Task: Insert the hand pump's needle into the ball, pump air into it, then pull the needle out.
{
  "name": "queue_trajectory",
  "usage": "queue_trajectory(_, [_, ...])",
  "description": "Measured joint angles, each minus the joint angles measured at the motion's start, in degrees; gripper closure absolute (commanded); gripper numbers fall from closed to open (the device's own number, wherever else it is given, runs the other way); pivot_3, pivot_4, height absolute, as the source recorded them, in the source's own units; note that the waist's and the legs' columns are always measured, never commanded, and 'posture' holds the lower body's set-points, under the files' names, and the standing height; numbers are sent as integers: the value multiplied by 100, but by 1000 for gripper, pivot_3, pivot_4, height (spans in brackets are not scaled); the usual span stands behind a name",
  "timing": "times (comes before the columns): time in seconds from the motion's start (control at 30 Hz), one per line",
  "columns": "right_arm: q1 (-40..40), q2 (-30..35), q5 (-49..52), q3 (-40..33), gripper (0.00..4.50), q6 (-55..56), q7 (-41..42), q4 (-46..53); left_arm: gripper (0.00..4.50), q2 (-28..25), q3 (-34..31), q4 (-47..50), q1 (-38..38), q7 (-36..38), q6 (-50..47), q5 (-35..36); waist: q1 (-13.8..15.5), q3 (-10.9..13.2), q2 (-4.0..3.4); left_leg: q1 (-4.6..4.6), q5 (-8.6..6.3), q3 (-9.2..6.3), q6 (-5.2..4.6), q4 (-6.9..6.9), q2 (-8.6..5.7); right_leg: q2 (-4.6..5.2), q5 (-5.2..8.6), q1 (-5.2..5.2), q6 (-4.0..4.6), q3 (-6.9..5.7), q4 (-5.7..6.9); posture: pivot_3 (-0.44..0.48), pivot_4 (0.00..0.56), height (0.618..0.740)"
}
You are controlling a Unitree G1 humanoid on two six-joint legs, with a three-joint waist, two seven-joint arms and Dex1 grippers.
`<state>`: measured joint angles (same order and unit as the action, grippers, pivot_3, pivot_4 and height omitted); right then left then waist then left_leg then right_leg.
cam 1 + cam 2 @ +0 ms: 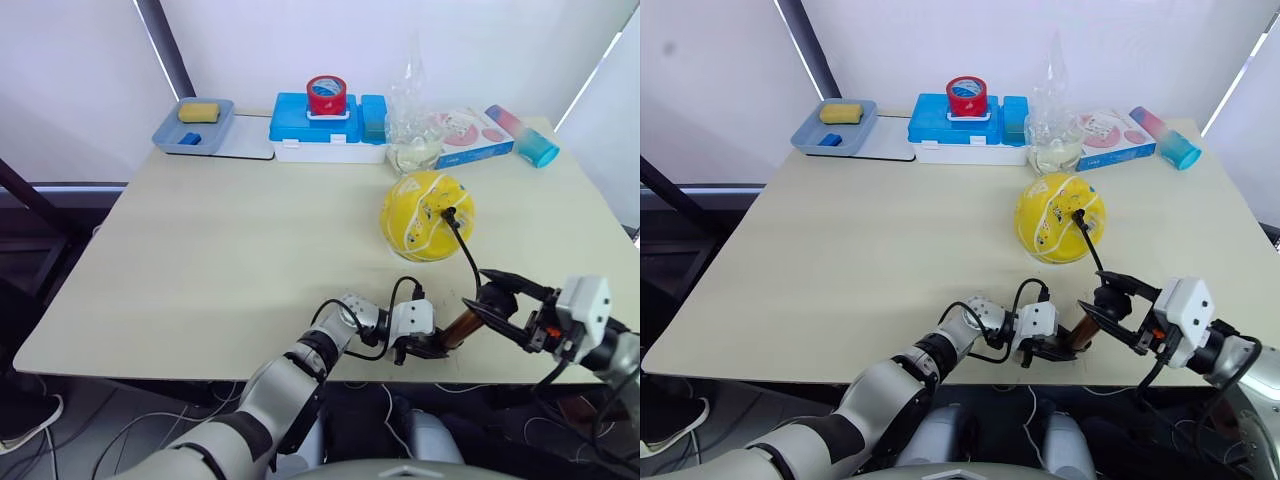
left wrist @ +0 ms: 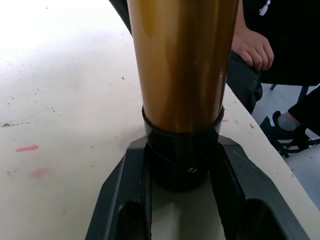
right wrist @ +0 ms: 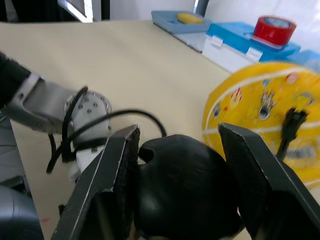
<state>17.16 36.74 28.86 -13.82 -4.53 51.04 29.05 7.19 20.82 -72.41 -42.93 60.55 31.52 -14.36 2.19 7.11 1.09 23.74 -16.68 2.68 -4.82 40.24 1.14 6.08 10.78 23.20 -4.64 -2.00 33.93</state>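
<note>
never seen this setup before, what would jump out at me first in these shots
The yellow ball on the table's right half stands out, with the needle in it and a black hose running toward the near edge. There, both grippers hold the copper-brown hand pump: the left gripper at its base, the right gripper around its black handle.

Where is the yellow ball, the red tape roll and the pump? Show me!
the ball (image 1: 418,218), left eye view, on its yellow front below the hose fitting.
the red tape roll (image 1: 327,94), left eye view, on its red side wall.
the hand pump (image 2: 181,65), left wrist view, on its copper-brown cylinder.
</note>
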Motion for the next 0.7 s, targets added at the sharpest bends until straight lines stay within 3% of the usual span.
queue_trajectory(0.3, [29,412,504,-523,2480,-501,-1,270,3390,4,1,11,1,22,2,3,7,8,-12,4,0,1,0,0,0,2,0,2,1,0,-2,0,150,737])
queue_trajectory(0.47, [-129,1086,1730,-1671,2480,-1278,-86,953,3390,3,5,32,3,20,2,2,10,14,-30,5,0,-4,0,0,-2,3,0,1,1,-4,-2,0,150,737])
queue_trajectory(0.7, [-424,1839,2961,-2859,2481,-2135,-245,1135,3390,2,4,29,3,18,2,2,11,18,-26,7,0,0,0,0,-5,8,-1,1,0,-1,-4,0,150,737])
